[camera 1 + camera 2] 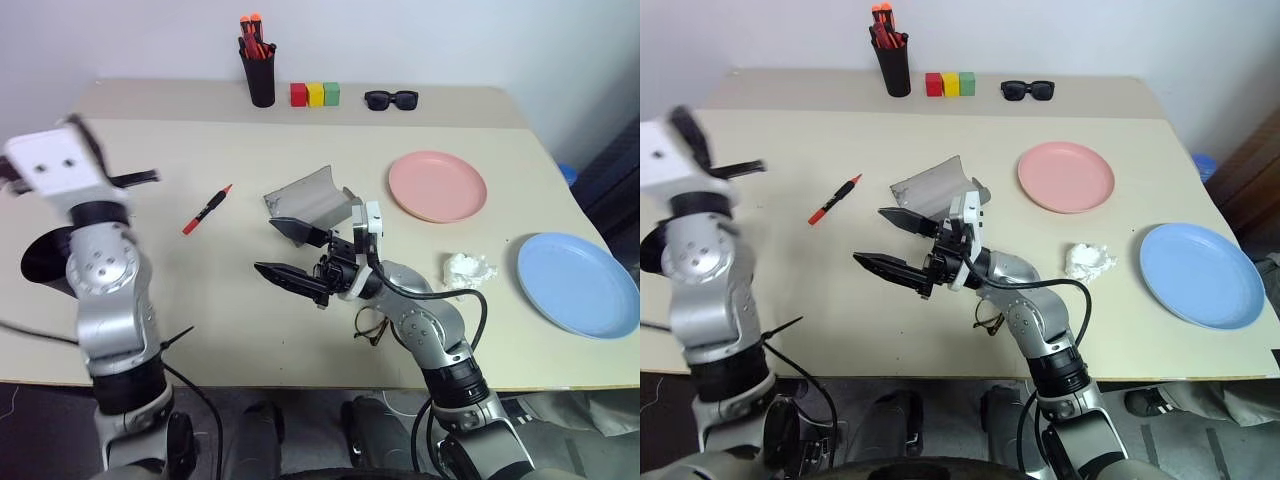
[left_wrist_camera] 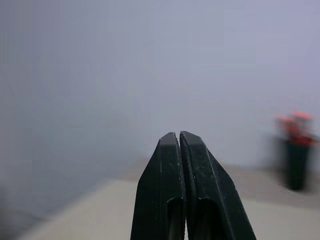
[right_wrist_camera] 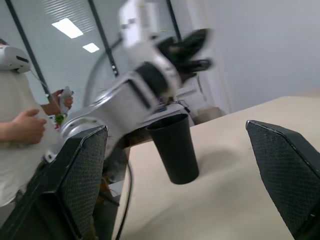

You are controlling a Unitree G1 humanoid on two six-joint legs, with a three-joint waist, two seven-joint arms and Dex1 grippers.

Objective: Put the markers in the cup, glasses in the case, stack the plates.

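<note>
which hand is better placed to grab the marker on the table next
Probably the right. The right hand is open and low over the table, near the marker. The left hand is shut and raised off the table, pointing away toward the wall.

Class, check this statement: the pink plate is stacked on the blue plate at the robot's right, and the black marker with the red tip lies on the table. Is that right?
Not quite. The pink plate is not stacked on the blue plate; the two lie apart on the table, as the left eye view shows. The black marker with the red tip does lie on the table.
</note>
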